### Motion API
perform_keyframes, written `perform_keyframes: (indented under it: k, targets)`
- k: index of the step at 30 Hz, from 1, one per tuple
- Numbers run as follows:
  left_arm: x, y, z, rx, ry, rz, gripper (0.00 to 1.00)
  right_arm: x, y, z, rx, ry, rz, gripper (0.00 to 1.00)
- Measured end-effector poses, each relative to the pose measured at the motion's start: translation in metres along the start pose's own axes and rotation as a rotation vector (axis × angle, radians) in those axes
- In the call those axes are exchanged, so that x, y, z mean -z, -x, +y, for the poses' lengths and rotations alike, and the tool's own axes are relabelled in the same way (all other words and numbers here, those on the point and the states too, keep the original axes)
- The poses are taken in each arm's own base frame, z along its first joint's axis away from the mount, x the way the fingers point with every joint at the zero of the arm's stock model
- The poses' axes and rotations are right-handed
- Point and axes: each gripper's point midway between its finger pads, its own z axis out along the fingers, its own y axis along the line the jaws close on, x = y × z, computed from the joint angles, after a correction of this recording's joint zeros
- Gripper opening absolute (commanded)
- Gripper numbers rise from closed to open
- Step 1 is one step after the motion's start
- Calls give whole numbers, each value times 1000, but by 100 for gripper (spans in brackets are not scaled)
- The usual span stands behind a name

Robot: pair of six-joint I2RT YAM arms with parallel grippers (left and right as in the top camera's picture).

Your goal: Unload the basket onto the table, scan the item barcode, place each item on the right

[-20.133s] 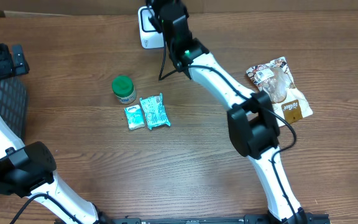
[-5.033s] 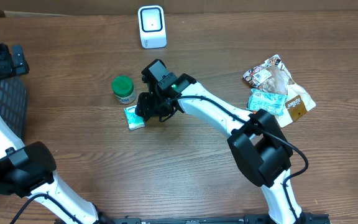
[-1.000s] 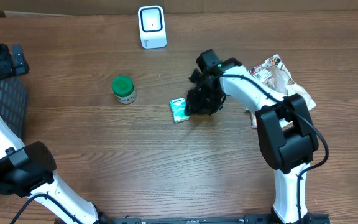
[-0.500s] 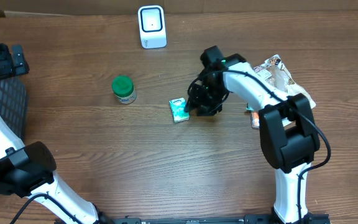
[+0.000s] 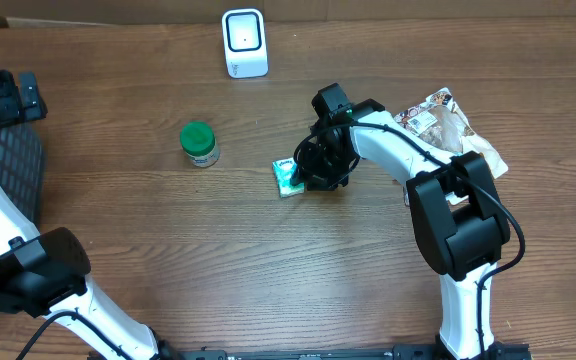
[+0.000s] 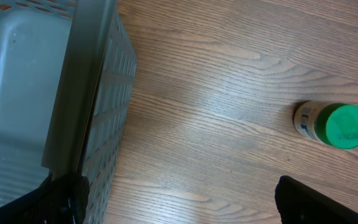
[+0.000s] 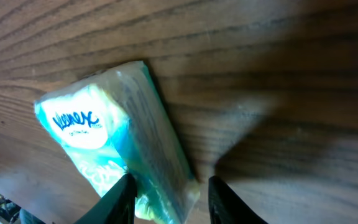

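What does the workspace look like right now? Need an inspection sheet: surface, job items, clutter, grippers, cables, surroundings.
Surface: wooden table, no spills seen.
Job's things: white scanner upright at the far edge; tissue pack lying on the table; green-lidded bottle standing apart from it.
Clutter: snack bags piled beside the right arm.
Grippers: right gripper is down at the tissue pack, with fingers either side of one end and a slight gap beside one finger. Left gripper is open and holds nothing.
Cables: black cable loops off the right arm, passing close beside the tissue pack.
Surroundings: mesh basket on the left arm's side; nothing else seen.
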Motion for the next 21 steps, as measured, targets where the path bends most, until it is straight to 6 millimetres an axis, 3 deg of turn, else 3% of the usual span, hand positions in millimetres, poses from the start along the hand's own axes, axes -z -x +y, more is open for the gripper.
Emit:
perform_keyframes:
  k: [4,7,14,21]
  targets:
    - [0,0,0,0,0,0,100,-6,-1,0,-6,34,-7,20]
    - [0,0,0,0,0,0,99,-8,-3,2,-14,63,-8,4]
    - [0,0,0,0,0,0,99,-6,-11,-2,-45,70,26,4]
    - [0,0,0,0,0,0,100,12,-20,-8,-6,163,122,4]
